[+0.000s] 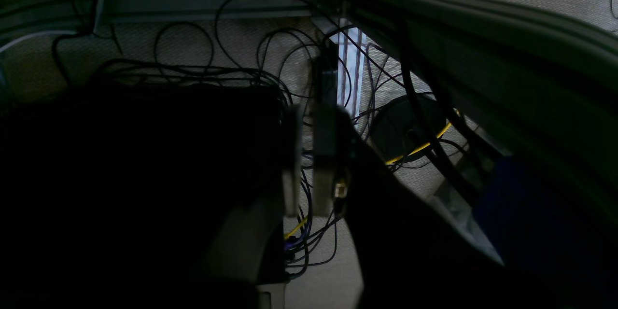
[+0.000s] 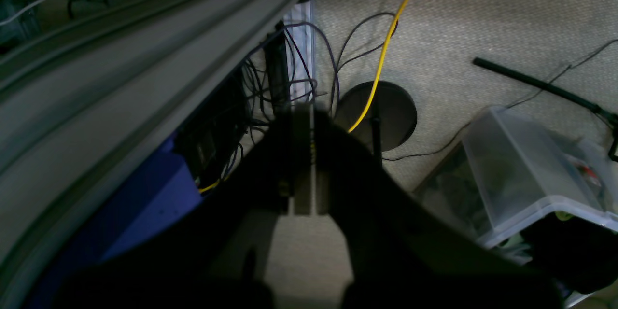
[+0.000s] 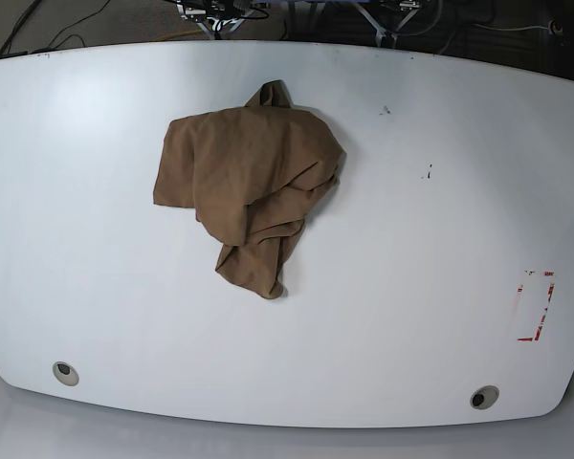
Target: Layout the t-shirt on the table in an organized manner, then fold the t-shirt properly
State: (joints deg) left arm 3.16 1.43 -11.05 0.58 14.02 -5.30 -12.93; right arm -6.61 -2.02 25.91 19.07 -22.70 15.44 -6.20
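Claws (image 1: pixel 307 203) shut; brown t-shirt (image 3: pixel 253 172) lies crumpled, bunched.

Robotics lab: aluminium rails (image 2: pixel 159 53), tangled cables (image 1: pixel 193 70), 2 arms (image 3: pixel 217 19).

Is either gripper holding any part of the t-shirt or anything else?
Nothing is held: left gripper and right gripper show no cloth between their fingers; the t-shirt lies crumpled on the table.
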